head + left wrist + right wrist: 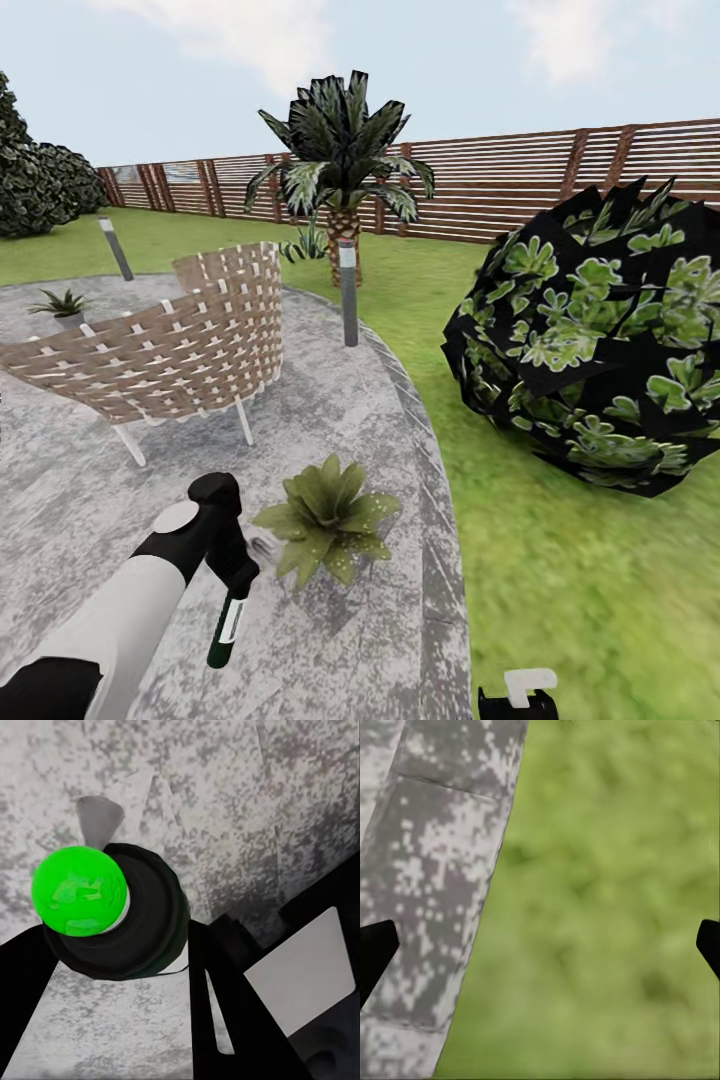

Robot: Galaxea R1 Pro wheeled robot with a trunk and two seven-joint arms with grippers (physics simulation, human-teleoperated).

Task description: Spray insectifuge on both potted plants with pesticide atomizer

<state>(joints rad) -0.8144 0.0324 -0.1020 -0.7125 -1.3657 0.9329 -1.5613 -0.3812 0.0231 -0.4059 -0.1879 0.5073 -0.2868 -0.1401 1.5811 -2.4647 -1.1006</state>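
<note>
**Bottle in my left gripper, plant just to its right**

Far off at about 10 o'clock in the head view, I see the second potted plant (62,303) in its small grey pot on the stone patio (60,520), beyond the woven chair (165,345).

Closer in, my left gripper (235,570) is closed around the pesticide atomizer (227,628). The bottle hangs down from the jaws, with its long side nearly up and down and its lower end leaning a little toward 7 o'clock. In the left wrist view I look straight along the pesticide atomizer (112,911) and see its bright green end, with one dark finger (225,1020) tight beside it and the stone below.

Just to the right of the bottle, at about 2 o'clock from it, sits the near potted plant (327,518). It is near the bottle but not touching it. I think my left arm is the one to spray with, since it holds the bottle and is the nearer arm. I would need to turn the bottle toward the leaves.

Further right, the lawn (560,560) and the big round bush (600,345). My right gripper (517,698) peeks in at 5 o'clock. In the right wrist view its fingertips (375,952) stand wide apart, holding nothing.
</note>
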